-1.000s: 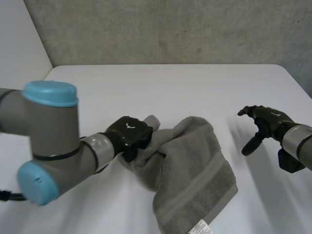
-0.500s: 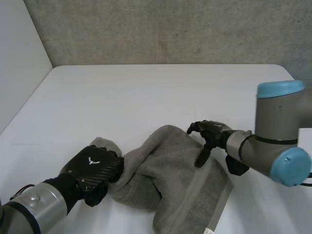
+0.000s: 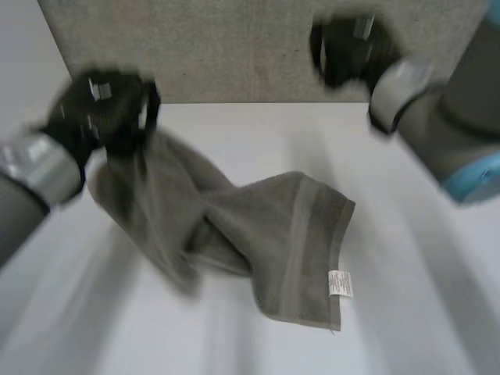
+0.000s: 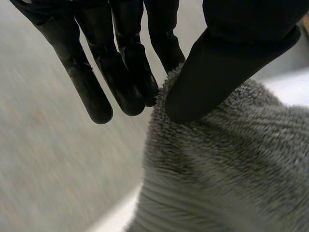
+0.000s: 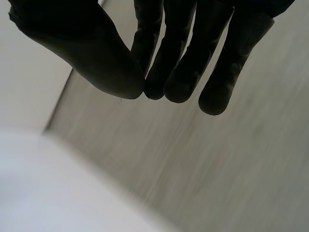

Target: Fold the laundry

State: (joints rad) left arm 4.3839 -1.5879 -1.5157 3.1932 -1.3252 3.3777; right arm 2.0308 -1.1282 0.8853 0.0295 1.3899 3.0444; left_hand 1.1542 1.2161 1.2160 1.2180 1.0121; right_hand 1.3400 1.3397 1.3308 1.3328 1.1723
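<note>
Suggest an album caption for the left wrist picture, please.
The left robot hand pinches a grey towel between thumb and fingers.

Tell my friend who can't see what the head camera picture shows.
The robot's left hand pinches one end of a grey towel, holding it up while the rest trails onto the white table. The right hand is raised, empty.

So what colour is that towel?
Grey towel, with a small white tag; head view shows it best.

White table [image 3: 414, 312], matte top, seen from above. Grey speckled wall [image 3: 234, 47] runs along its far edge; plain white side wall [image 3: 19, 47] at left, meeting grey wall at corner.
</note>
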